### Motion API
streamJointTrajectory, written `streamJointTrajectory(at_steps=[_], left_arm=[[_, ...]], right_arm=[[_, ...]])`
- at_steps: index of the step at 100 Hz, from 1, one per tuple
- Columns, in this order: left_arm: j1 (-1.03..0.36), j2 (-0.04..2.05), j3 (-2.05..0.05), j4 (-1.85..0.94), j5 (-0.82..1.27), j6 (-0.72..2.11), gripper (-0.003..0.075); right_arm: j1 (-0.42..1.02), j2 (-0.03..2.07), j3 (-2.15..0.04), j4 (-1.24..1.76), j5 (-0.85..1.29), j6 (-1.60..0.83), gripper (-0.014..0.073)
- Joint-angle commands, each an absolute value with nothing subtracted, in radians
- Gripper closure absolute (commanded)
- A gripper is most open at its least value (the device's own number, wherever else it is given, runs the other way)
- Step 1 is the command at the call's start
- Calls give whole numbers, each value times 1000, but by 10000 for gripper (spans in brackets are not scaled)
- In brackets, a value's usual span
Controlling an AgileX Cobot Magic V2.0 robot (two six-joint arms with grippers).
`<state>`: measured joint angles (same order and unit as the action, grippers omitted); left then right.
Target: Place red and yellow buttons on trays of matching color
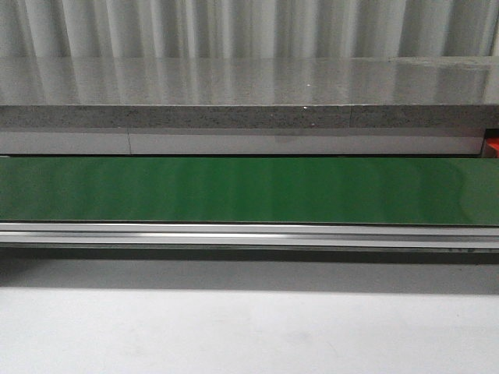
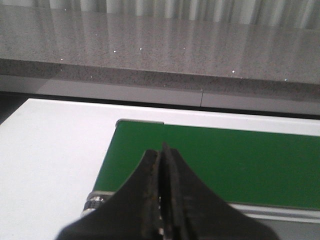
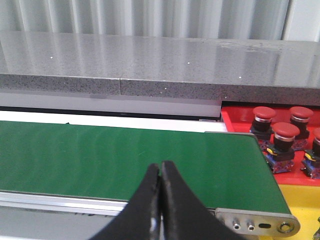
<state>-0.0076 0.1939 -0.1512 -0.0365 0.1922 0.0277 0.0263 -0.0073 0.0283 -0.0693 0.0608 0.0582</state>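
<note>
Several red buttons (image 3: 284, 132) stand on a red tray (image 3: 235, 119) beyond the right end of the green conveyor belt (image 3: 125, 155). A yellow tray (image 3: 305, 200) lies beside the red one, nearer to me; no yellow button shows. My right gripper (image 3: 161, 167) is shut and empty, over the belt's near edge close to its right end. My left gripper (image 2: 161, 150) is shut and empty, over the belt's (image 2: 225, 160) left end. In the front view the belt (image 1: 249, 189) carries nothing, and neither gripper shows there.
A grey stone counter (image 1: 249, 93) runs behind the belt. A metal rail (image 1: 249, 234) edges the belt's near side, with a white table surface (image 1: 249, 327) in front. A sliver of red (image 1: 493, 148) shows at the far right of the front view.
</note>
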Motion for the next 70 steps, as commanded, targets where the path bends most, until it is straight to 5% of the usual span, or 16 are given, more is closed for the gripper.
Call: streamJointTrajectory(at_steps=[1, 19, 70], left_arm=[[-16, 125, -106, 46, 61, -19, 741], [-16, -45, 14, 128, 41, -86, 741], [-16, -39, 44, 133, 8, -86, 741]], right_arm=[[26, -27, 8, -79, -24, 57, 662], [26, -27, 8, -79, -24, 57, 662], [26, -26, 8, -79, -19, 57, 662]])
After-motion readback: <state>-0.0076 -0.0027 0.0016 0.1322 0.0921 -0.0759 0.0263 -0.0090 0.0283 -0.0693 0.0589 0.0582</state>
